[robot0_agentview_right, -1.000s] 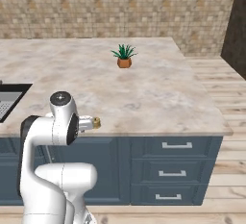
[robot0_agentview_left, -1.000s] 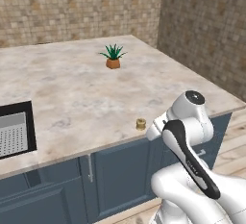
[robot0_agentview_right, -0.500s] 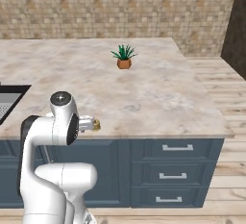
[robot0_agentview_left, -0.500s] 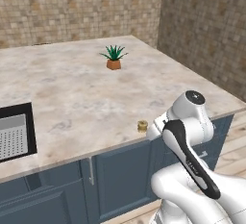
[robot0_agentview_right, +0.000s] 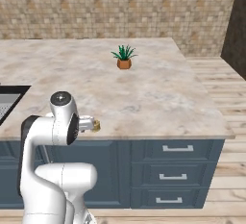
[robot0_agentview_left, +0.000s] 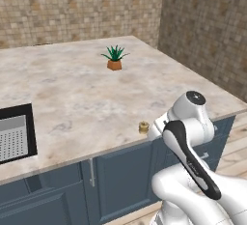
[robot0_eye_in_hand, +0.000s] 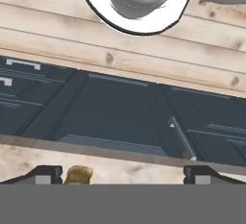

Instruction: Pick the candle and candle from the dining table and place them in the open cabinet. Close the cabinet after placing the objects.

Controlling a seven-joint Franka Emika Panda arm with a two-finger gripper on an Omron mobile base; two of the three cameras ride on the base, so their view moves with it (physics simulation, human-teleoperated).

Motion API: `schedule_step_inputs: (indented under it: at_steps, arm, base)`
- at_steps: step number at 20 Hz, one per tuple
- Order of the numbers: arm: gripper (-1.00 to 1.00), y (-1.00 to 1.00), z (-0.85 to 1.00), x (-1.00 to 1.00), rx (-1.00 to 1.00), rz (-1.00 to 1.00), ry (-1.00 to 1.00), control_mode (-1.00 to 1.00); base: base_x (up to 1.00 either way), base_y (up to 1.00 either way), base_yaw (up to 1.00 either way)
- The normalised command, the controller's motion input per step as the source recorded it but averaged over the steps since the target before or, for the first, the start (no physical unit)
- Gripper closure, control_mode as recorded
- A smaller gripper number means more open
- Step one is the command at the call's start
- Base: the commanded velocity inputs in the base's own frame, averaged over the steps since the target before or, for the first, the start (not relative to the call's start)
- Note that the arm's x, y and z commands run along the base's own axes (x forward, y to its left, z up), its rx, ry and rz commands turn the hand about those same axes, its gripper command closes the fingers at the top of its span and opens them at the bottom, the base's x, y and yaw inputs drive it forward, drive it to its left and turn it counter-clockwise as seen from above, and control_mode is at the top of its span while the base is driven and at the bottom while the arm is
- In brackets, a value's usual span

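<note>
A squat yellow-gold candle (robot0_agentview_left: 143, 127) stands near the front edge of the dining table (robot0_agentview_left: 87, 98), just beside my folded arm. From the right base view the same candle (robot0_agentview_right: 96, 125) sits right against the white hand. In the hand view my gripper (robot0_eye_in_hand: 127, 176) is open. The candle (robot0_eye_in_hand: 79, 175) lies just inside the left fingertip (robot0_eye_in_hand: 48, 174), at the bottom below the table's edge (robot0_eye_in_hand: 144, 169) in the picture. Nothing is held between the fingers. The cabinet is out of view.
A spiky green plant in an orange pot (robot0_agentview_left: 114, 59) stands far back on the table. A sink (robot0_agentview_left: 12, 132) is set into the top at the left. Blue-grey drawers (robot0_agentview_right: 178, 170) and cupboard doors (robot0_eye_in_hand: 115, 117) run below, above a wooden floor (robot0_eye_in_hand: 96, 35).
</note>
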Motion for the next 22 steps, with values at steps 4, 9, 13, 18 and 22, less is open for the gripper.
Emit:
schedule_step_inputs:
  at_steps: [4,9,13,18,22]
  arm:
    - [-1.00,0.00,0.00,0.16,0.00,0.00,0.00,-1.00]
    - [-1.00,0.00,-0.08,0.39,0.00,-0.03,0.05,-1.00]
    - [-1.00,0.00,-0.28,0.35,0.00,-0.06,0.06,-1.00]
    - [-1.00,0.00,-0.29,0.35,0.00,-0.12,0.08,-1.00]
    - [-1.00,0.00,-0.19,0.54,0.00,-0.07,0.04,-1.00]
  base:
    - [0.00,0.00,0.00]
    - [0.00,0.00,0.00]
    - [0.00,0.00,0.00]
    - [0.00,0.00,0.00]
    - [0.00,0.00,0.00]
